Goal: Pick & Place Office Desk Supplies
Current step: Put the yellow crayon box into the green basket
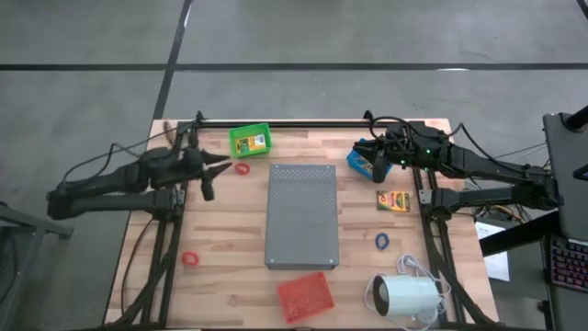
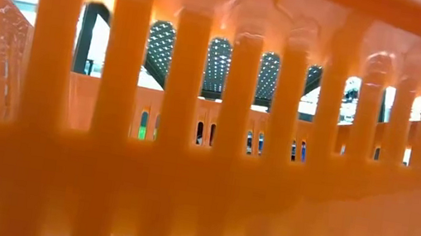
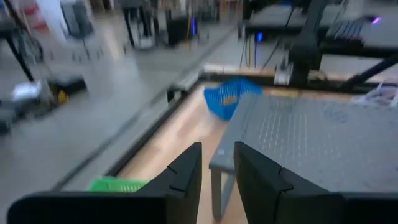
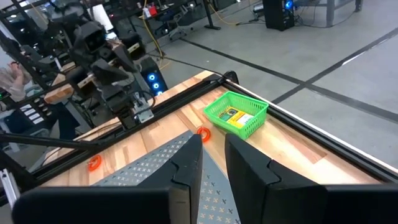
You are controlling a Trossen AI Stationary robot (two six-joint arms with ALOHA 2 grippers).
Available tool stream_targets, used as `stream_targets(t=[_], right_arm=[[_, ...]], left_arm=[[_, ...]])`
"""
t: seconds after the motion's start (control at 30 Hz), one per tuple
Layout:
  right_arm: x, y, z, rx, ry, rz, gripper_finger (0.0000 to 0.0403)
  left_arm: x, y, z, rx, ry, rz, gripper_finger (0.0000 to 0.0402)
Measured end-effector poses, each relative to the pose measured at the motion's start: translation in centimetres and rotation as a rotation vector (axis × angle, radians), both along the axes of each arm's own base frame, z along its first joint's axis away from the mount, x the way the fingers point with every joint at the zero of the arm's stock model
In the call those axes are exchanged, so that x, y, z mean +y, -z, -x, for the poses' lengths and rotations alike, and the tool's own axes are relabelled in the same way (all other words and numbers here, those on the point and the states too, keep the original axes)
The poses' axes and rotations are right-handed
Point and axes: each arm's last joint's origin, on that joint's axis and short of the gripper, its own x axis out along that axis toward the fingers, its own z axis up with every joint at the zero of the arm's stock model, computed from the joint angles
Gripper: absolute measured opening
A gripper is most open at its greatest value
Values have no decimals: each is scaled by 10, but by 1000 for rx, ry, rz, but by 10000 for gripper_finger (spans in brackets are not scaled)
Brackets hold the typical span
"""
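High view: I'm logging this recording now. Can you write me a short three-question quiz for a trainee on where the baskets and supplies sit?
1. True or false: the green basket has a yellow crayon box inside it.
2. Which basket sits closest to the white cylinder? A. green B. blue C. red
3. Fill in: the number of red rings lying loose outside the baskets is ___.

Key
1. True.
2. C, the red basket.
3. Two: one red ring just below the green basket in the picture, the other red ring well to the left of the grey slab.
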Motion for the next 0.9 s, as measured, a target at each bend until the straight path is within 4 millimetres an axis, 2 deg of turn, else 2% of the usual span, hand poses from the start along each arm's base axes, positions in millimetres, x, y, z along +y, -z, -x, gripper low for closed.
stream_targets(t=[0.17,0.33,0.9], right_arm=[[0,0,0,0,0,0,76],[0,0,0,0,0,0,82],[0,0,0,-1,0,0,68]], left_arm=[[-5,8,24,-142,27,-85,98],[-8,7,35,-187,32,-93,98],[-7,11,34,-150,34,-85,98]])
